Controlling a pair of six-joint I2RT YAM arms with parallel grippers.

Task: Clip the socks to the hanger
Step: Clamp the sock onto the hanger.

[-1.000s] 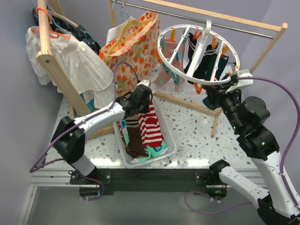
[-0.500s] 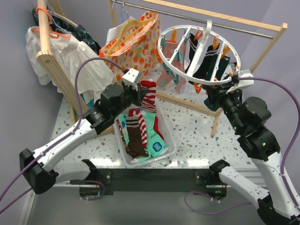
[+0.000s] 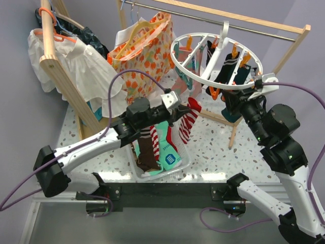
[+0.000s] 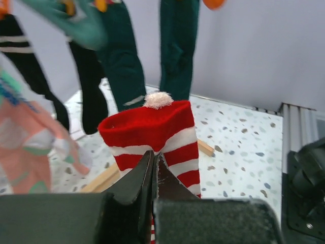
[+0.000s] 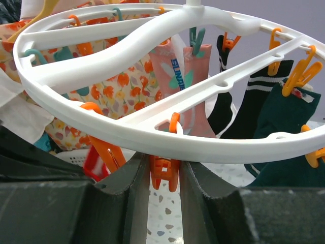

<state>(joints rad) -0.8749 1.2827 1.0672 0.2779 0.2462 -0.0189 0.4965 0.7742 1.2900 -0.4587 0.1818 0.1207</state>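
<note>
Top external view, taken from above: the left gripper has its jaws pressed together on the red-and-white striped sock. The sock dangles in the air just right of the clear bin, where a brown sock and a teal sock lie. Farther right hangs the hanger with several socks clipped to it. At its near rim the right gripper pinches an orange clip between its fingers. The carried sock is near the ring, lower, and not touching it. The ring hangs free from its hook, so I judge that a nudge from the sock could swing it and tug the clip out of that pinch. The cuff also stands unsupported above the left hold and may fold away from the clip's mouth.
</note>
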